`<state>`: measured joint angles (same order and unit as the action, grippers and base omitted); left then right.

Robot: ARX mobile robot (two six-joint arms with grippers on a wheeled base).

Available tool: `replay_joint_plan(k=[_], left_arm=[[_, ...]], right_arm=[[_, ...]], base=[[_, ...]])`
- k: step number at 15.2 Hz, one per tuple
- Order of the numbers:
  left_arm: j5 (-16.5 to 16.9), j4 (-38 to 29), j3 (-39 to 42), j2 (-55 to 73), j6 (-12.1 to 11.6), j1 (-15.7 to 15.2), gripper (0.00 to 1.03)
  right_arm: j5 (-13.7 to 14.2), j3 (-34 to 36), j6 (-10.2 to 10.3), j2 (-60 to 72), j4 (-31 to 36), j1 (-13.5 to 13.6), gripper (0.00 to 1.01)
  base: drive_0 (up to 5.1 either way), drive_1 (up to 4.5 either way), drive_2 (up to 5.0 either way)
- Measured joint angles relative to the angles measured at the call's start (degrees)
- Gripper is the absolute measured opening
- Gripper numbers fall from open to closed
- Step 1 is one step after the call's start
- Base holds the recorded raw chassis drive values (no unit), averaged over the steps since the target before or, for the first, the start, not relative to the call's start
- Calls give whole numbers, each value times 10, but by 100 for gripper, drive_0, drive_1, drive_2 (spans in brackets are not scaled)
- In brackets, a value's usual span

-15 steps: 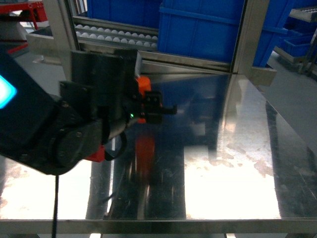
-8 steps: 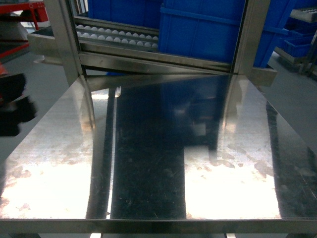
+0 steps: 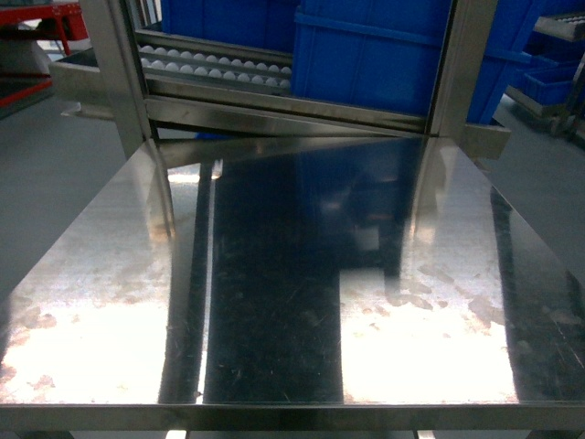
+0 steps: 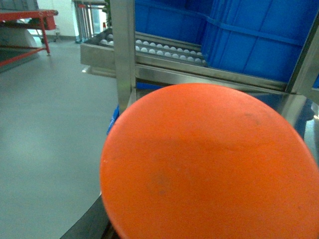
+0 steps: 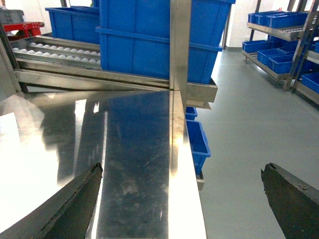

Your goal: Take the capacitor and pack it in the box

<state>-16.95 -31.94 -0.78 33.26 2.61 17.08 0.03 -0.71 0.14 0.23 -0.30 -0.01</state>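
- In the head view there is a steel table [image 3: 274, 302] with a shiny, scratched top that reflects the lights; no arm shows in this view.
- Behind the table stands a metal rack with a roller conveyor [image 3: 215, 66] and big blue bins [image 3: 366, 55] on it.
- The left wrist view is mostly filled by a round orange-red surface [image 4: 209, 164], very close to the camera. It may be the capacitor, but I cannot tell. The left gripper is partly open.
- In the right wrist view the right gripper [image 5: 182, 199] shows two dark fingertips [image 5: 75, 204] at the bottom corners, set wide apart with nothing between them.
- Under this gripper lie the right edge of the table and the grey floor [image 5: 249, 129].
- The pink box appears in no view.
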Motion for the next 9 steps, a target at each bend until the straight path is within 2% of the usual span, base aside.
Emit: replay_joint_plan(k=[3, 7, 8, 9], left_arm=[[47, 71, 0, -80, -16, -53, 44], [94, 135, 0, -149, -16, -96, 44], [127, 154, 0, -164, -16, -120, 44], [162, 167, 0, -179, -16, -168, 44]], right_arm=[[0, 0, 0, 0, 0, 0, 98], [0, 0, 0, 0, 0, 0, 98], [0, 0, 0, 0, 0, 0, 98], [0, 0, 0, 0, 0, 0, 98]], base=[[0, 0, 0], [0, 0, 0], [0, 0, 0], [0, 0, 0]])
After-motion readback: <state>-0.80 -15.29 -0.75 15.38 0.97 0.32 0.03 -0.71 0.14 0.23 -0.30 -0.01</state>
